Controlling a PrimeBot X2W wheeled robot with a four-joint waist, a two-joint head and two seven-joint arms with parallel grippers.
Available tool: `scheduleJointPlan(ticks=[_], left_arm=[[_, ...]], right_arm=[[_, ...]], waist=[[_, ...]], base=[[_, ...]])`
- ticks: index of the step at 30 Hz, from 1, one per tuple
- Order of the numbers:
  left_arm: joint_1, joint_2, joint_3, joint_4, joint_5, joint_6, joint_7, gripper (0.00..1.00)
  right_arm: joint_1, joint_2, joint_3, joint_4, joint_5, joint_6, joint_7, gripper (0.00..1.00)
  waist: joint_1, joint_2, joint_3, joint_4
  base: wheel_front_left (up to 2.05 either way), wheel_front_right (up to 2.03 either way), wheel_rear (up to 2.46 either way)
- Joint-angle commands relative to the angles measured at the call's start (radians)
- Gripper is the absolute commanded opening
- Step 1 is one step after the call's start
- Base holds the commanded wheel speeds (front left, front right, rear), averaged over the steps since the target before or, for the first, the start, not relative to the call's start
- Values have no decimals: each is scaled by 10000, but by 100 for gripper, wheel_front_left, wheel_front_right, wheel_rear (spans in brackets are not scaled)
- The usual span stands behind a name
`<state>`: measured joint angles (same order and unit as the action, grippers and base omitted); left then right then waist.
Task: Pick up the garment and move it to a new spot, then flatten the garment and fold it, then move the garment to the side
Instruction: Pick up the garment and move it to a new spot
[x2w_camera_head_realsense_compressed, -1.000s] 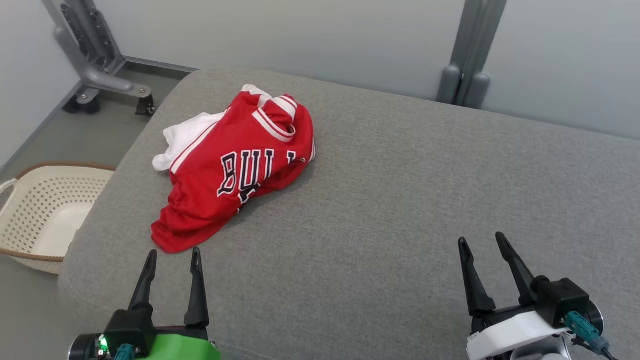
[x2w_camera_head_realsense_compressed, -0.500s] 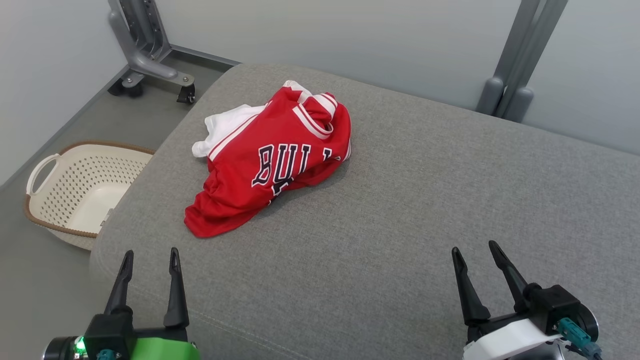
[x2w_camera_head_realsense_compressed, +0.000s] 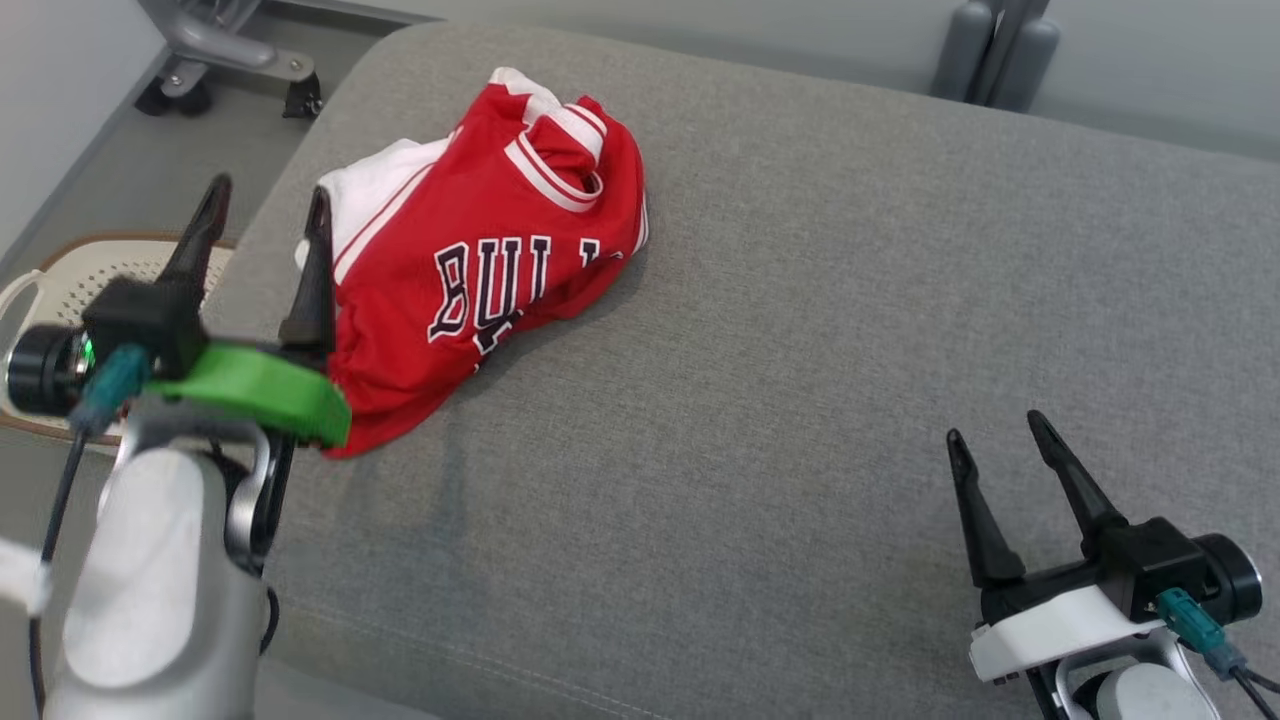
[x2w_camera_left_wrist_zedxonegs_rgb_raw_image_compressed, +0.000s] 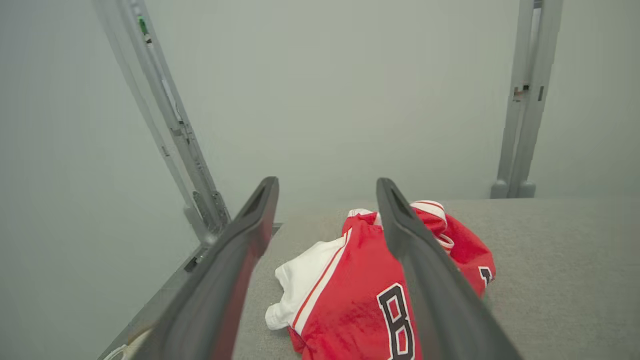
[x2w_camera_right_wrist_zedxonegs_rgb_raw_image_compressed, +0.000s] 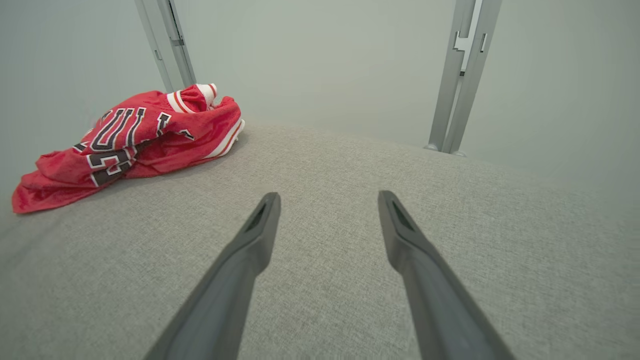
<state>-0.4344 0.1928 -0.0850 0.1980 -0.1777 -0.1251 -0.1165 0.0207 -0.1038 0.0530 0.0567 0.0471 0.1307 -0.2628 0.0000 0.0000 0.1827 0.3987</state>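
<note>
The garment is a crumpled red jersey with black lettering and a white part, lying at the far left of the grey cushion. My left gripper is raised beside the jersey's left edge, open, with nothing between its fingers. In the left wrist view the jersey lies below and ahead, between and to the right of the spread fingers. My right gripper stands open near the front right of the cushion, far from the jersey. The right wrist view has the jersey at far left and that gripper empty.
A cream perforated laundry basket sits on the floor left of the cushion, partly behind my left arm. A grey wheeled stand is at the back left and a grey post at the back right. The cushion's middle and right are bare fabric.
My left arm has risen and reached forward to the jersey's left edge. The camera has tilted down. The right gripper stays open, and the jersey has not moved.
</note>
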Motion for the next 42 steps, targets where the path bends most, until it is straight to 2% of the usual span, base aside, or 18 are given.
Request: scheduleJointPlan(ticks=[1, 4, 6, 11, 14, 18, 28, 29, 30, 36, 42], left_arm=[[-731, 301, -623, 316, -495, -43, 634, 100], [-2567, 1102, -1906, 1067, -1970, -32, 1993, 100], [-3550, 1419, -2585, 1610, -2874, -34, 2775, 100], [-5340, 2004, -3555, 3051, -4607, -37, 4121, 100], [-5992, 2128, -4062, 3897, -5405, -38, 4712, 100], [-6570, 2409, -4550, 4930, -5888, -39, 5067, 100], [-6821, 2343, -5316, 6564, -6938, -42, 4975, 100], [-6835, 2446, -5471, 6542, -6989, -42, 4808, 42], [-6861, 2535, -5624, 6478, -7009, -40, 4572, 0], [-6979, 2859, -6542, 5870, -7252, -40, 3126, 0], [-7183, 3233, -7475, 4810, -7648, -41, 1933, 0]], right_arm=[[-208, -110, -54, -111, -82, 1, -29, 100], [-433, -297, -238, -283, -105, 1, -30, 100], [-600, -366, -344, -417, -133, 1, -30, 100], [-955, -430, -422, -634, -173, 1, -30, 100], [-1091, -388, -503, -771, -184, 1, -30, 100], [-1183, -372, -547, -892, -214, 3, -30, 100], [-1381, -310, -630, -925, -242, 1, -30, 100], [-1419, -292, -617, -915, -237, 1, -30, 100], [-1452, -281, -628, -903, -228, 1, -30, 100], [-1415, -136, -744, -812, -136, 1, -30, 100], [-1218, 115, -533, -470, 16, 1, -30, 100]], waist=[[0, 0, 1040, -720], [0, 0, 1542, -994], [0, 0, 1903, -1193], [0, 0, 2614, -1778], [0, 0, 3013, -2053], [0, 0, 3394, -2315], [0, 0, 3756, -2481], [0, 0, 3749, -2472], [0, 0, 3731, -2451], [0, 0, 3243, -2241], [0, 0, 2083, -2111]], base=[[0, 0, 0], [0, 0, 0], [0, 0, 0], [0, 0, 0], [0, 0, 0], [0, 0, 0], [0, 0, 0], [0, 0, 0], [0, 0, 0], [0, 0, 0], [0, 0, 0]])
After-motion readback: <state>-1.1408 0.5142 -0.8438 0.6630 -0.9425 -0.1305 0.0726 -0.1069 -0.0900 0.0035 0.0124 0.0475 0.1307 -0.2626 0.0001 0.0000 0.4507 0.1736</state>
